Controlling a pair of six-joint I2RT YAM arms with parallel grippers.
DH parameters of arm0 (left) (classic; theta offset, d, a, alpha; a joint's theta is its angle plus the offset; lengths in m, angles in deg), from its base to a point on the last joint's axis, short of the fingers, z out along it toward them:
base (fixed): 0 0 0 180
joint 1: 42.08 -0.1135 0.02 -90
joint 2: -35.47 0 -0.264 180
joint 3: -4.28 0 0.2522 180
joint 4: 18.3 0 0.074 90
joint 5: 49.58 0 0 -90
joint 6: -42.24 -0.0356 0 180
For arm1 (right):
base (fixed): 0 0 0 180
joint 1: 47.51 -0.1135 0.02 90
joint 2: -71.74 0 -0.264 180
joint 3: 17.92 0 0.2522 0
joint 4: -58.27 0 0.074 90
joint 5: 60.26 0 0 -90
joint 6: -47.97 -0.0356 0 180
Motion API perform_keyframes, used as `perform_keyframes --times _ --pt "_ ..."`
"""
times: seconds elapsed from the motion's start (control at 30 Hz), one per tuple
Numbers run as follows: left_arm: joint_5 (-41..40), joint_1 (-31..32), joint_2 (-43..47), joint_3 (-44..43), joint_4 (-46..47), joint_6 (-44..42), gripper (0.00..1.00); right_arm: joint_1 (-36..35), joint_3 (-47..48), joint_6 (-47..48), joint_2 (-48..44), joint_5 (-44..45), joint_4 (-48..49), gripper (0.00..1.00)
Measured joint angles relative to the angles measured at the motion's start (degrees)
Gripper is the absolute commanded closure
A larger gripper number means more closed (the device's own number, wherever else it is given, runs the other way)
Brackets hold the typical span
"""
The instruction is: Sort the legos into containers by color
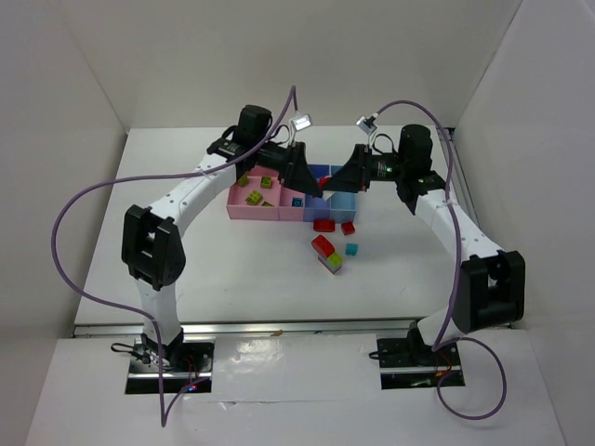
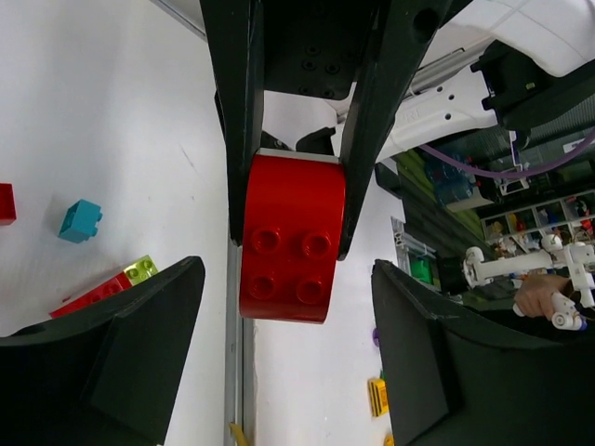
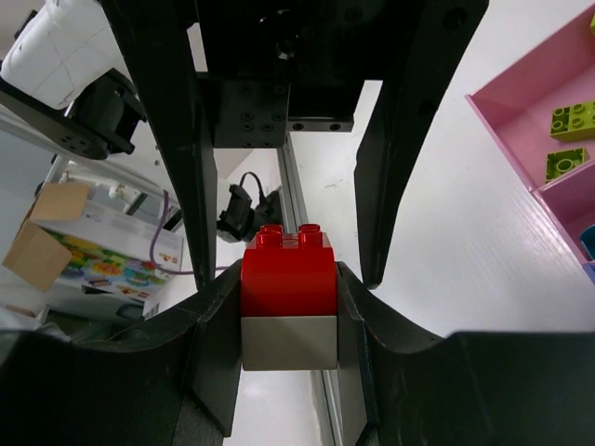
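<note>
Right gripper point(image 3: 289, 279). Pinches red brick point(image 2: 293, 232) by its two flanks, fingers pressed tight against it. Holds it in the air above the row of containers point(image 1: 270, 216), roughly over the blue bins point(image 1: 344, 201).

Red brick. Shows four studs, a rounded red body and a white base. Hangs clear of table point(image 1: 232, 269) and bins alike.

Left gripper point(image 2: 288, 265). Stands spread wide, one finger to each side of the red brick, touching neither flank in either wrist view. Faces the right gripper head-on.

Pink bins point(image 1: 242, 210). Hold several lime bricks point(image 1: 253, 197) in the wide part, and one cyan brick point(image 1: 297, 201) at the right end.

Loose on table, just in front of the containers:
- Two red pieces point(image 1: 323, 224), side by side.
- Cyan piece point(image 1: 351, 249), a little nearer the arm bases.
- Red-and-lime cluster point(image 1: 327, 253), beside the cyan piece.
</note>
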Motion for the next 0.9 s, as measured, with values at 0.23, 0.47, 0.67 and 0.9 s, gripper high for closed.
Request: perform_keyframes --times 0.23,0.47,0.67,0.9 --pt "0.2 0.24 -0.57 -0.79 -1.4 -0.37 0.49 -0.02 0.17 -0.02 0.11 0.46 0.7 1.0" --pt "0.63 0.24 -0.63 -1.38 -1.51 -1.88 1.0 -0.02 0.39 -1.51 0.11 0.52 0.85 0.69" --pt "0.92 0.24 -0.74 -1.38 -1.51 -1.84 1.0 -0.02 0.39 -2.14 0.11 0.63 1.09 0.51" --pt "0.94 0.2 -0.79 -1.49 -1.79 -1.55 1.0 -0.04 0.39 -2.08 0.11 1.33 1.38 0.35"
